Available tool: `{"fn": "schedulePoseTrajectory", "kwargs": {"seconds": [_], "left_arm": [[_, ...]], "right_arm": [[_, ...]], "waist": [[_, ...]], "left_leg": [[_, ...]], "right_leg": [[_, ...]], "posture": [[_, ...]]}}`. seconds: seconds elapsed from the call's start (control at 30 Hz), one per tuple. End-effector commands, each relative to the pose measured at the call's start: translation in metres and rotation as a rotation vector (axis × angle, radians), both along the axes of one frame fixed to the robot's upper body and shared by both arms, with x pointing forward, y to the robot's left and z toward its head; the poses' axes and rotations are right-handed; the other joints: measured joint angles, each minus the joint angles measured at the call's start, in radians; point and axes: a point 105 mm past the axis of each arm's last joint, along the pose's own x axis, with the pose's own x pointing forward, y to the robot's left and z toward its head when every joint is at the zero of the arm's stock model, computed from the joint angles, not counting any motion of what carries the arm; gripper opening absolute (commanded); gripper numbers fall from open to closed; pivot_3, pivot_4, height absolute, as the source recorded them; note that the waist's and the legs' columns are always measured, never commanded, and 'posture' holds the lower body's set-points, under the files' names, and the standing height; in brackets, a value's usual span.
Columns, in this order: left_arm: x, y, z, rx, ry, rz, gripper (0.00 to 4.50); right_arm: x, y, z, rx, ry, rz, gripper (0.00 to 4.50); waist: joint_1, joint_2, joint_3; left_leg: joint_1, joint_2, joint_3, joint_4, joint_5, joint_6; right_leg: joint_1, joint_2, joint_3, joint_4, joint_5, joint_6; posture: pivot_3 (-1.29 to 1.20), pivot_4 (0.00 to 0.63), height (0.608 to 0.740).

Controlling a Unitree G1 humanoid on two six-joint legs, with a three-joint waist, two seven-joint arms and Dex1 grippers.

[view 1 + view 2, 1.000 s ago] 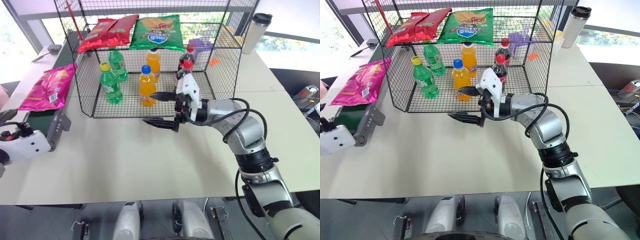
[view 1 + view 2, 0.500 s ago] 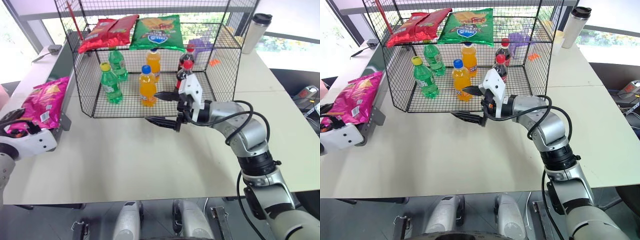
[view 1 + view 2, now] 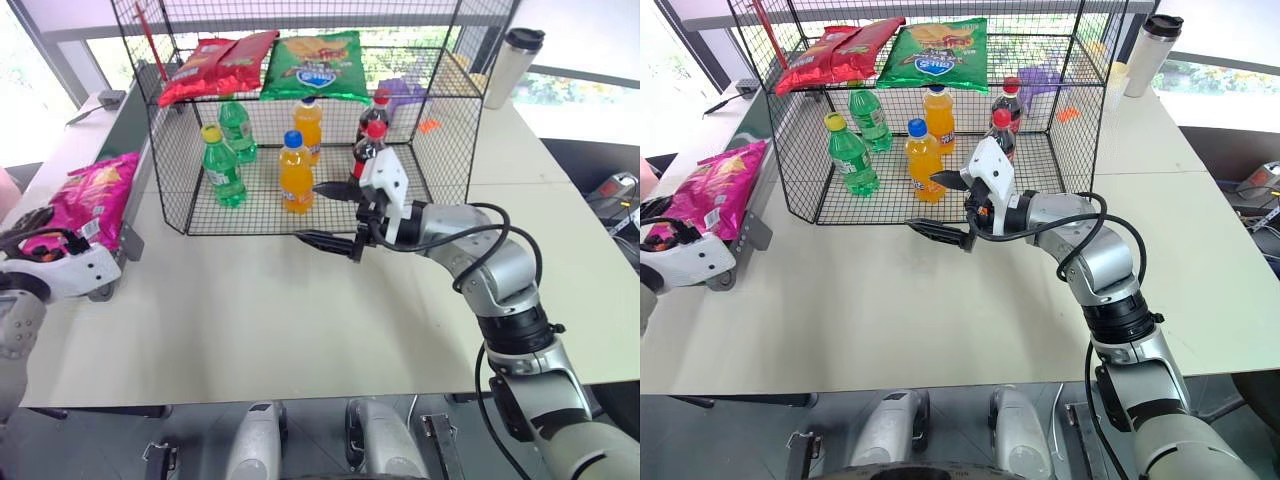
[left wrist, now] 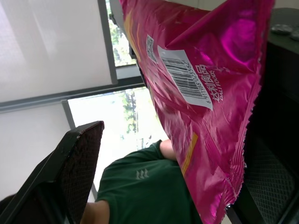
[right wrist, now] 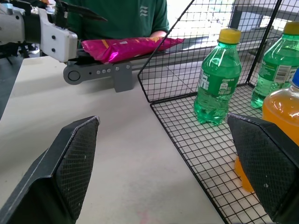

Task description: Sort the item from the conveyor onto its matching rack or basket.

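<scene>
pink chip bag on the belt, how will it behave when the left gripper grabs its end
The pink chip bag looks puffed and crinkled, so probably light and floppy, sagging from a one-end grip. Its glossy foil may slip between the open left gripper's fingers. Squeezing hard likely crushes chips.

Head pair overlooks table (image 3: 250, 320) – wrists low, close, left facing crisp bag (image 4: 201, 84), right facing bottles

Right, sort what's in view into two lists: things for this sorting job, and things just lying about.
For the job:
pink crisp bag
conveyor
black wire rack
left gripper, jaws open near the bag
right gripper, jaws open

Lying about:
red chip bags
green chip bag
green bottles
orange bottles
cola bottles
steel tumbler
</scene>
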Motion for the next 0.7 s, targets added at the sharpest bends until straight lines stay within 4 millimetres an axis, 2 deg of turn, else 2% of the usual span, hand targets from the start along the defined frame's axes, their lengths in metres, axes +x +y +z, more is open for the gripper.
{"fn": "schedulePoseTrajectory", "kwargs": {"seconds": [0.03,0.13,0.17,0.23,0.4,0.5,0.53,0.7], "left_arm": [[0.004,0.000,-0.012,-0.003,0.026,0.005,4.44],[0.010,-0.003,-0.019,-0.038,0.035,-0.007,4.44],[0.011,-0.004,-0.019,-0.055,0.031,-0.008,4.04],[0.014,-0.005,-0.018,-0.088,0.018,-0.009,3.62],[0.016,-0.005,-0.019,-0.161,0.032,-0.002,1.50],[0.016,-0.004,-0.015,-0.110,0.041,-0.007,0.15],[0.016,-0.004,-0.011,-0.083,0.032,-0.007,0.03],[0.014,-0.006,0.006,-0.051,0.003,-0.017,0.03]], "right_arm": [[-0.005,-0.001,0.014,0.021,-0.066,0.005,4.50],[-0.005,-0.001,0.014,0.019,-0.069,0.001,4.50],[-0.005,-0.001,0.014,0.019,-0.070,-0.001,4.50],[-0.005,-0.001,0.013,0.019,-0.070,-0.002,4.50],[-0.005,-0.001,0.014,0.023,-0.073,-0.008,4.50],[-0.005,-0.001,0.013,0.026,-0.074,-0.011,4.50],[-0.005,0.000,0.013,0.028,-0.074,-0.012,4.50],[-0.005,0.000,0.013,0.035,-0.076,-0.018,4.50]], "waist": [[0.000,0.000,0.000],[0.003,0.001,0.000],[0.003,0.001,-0.001],[0.003,0.001,-0.001],[0.003,0.002,-0.001],[0.002,0.003,-0.002],[0.001,0.003,-0.002],[-0.001,0.003,-0.002]], "left_leg": [[0.000,0.000,0.000,0.000,0.000,0.000],[0.003,0.000,0.000,0.000,0.000,0.000],[0.004,0.000,0.000,0.000,0.000,0.000],[0.005,0.000,0.000,0.000,0.000,0.000],[0.005,0.000,0.000,0.000,0.000,0.000],[0.005,0.000,0.001,0.000,0.000,0.000],[0.006,0.000,0.001,0.000,0.000,0.000],[0.006,0.000,0.001,0.000,0.000,0.000]], "right_leg": [[0.000,0.000,0.000,0.001,0.000,0.000],[0.000,-0.001,0.000,0.005,0.000,0.000],[0.000,-0.001,0.000,0.006,-0.001,0.000],[0.001,-0.001,0.000,0.006,-0.001,0.000],[0.001,-0.001,0.000,0.006,-0.001,0.000],[0.001,-0.001,0.000,0.006,-0.001,0.000],[0.002,-0.001,0.000,0.006,-0.001,0.000],[0.002,-0.001,0.000,0.006,-0.001,0.000]], "posture": [[0.00,0.150,0.740],[0.00,0.150,0.740],[0.00,0.150,0.740],[0.00,0.150,0.740],[0.00,0.150,0.740],[0.00,0.150,0.740],[0.00,0.150,0.740],[0.00,0.150,0.740]]}}
